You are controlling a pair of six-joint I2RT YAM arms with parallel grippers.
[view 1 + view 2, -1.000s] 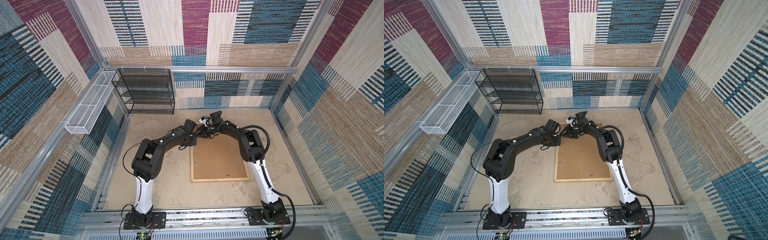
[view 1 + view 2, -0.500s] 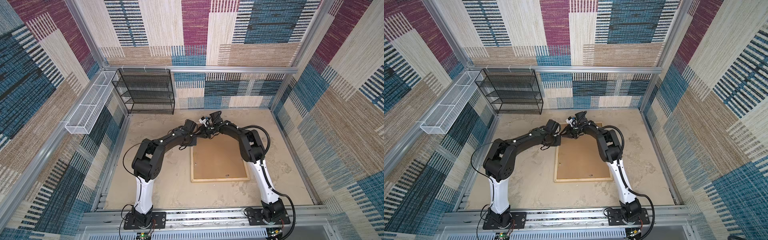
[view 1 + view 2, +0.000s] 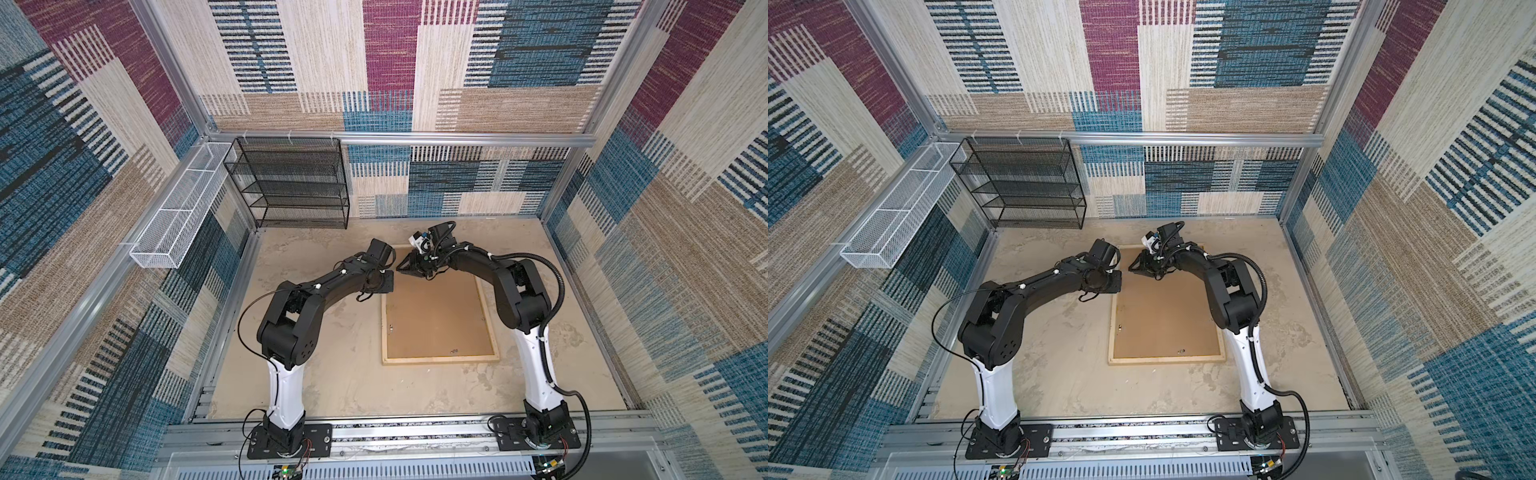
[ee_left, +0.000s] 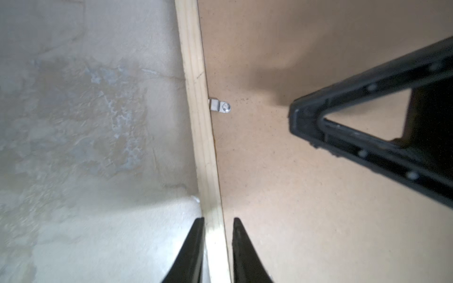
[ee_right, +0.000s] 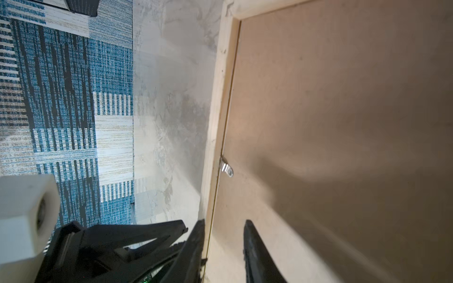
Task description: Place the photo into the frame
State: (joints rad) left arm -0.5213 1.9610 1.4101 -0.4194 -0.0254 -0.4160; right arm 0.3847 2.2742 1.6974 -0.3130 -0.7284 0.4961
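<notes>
Walls: woven patchwork panels in blue, plum and beige, set on metal rails.
Table: mottled beige top. A black mesh shelf stands at its far left, and a white wire basket hangs on the left rail.
Frame: the pale wood frame lies flat and back up, mid-table between the two arms, in both top views.
Backing: a brown board fills the frame inside the bars.
Tabs: a small metal tab sits on the board against a bar's inner edge. The right wrist view shows a like tab.
Left gripper: the left gripper is over the frame's left bar. Its jaws are narrow, one on each side of a wood bar. I cannot tell whether they press on it.
Right gripper: the right gripper is low at the left bar, near the left one but apart from it. Its jaws are partly apart, one by the bar and one over the board, with bare board between them and nothing held.
</notes>
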